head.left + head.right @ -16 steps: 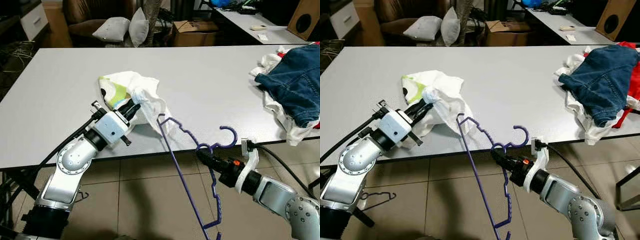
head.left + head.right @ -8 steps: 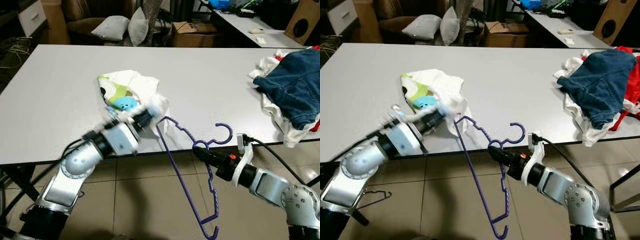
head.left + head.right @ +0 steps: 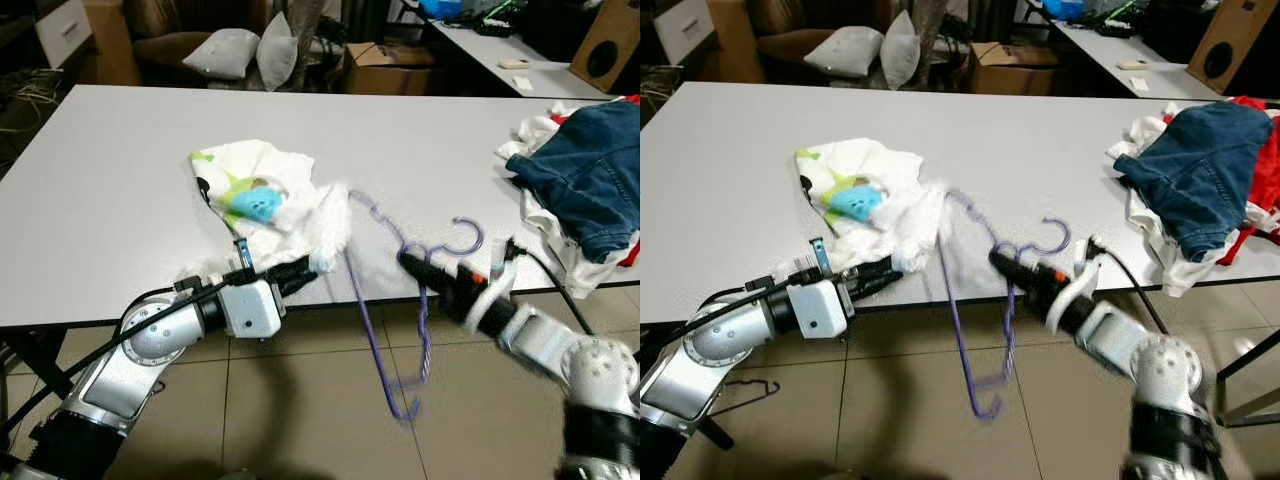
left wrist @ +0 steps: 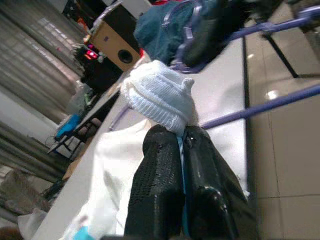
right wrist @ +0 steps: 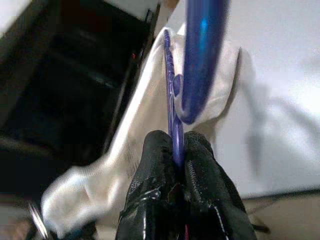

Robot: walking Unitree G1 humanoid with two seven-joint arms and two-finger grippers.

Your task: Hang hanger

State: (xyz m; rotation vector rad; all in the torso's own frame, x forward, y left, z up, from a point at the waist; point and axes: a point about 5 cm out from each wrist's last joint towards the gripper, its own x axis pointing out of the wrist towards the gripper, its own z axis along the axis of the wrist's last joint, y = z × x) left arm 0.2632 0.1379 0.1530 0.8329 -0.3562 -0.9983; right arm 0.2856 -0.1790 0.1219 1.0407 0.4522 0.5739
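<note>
Between the right tool's (image 3: 408, 262) fingers hangs the purple hanger (image 3: 383, 310).

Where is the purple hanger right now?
In the left eye view the purple hanger hangs over the table's near edge, right of centre, held at its neck by the right gripper, one shoulder beside the white garment.

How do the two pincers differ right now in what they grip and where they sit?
The left pincer is shut on the white printed garment, at the near edge of the white table. The right pincer is shut on the purple plastic hanger, just below its hook; the hanger's body hangs off the table edge towards the floor. The left arm looks sharp, the right one blurred. Both point inward towards each other.
</note>
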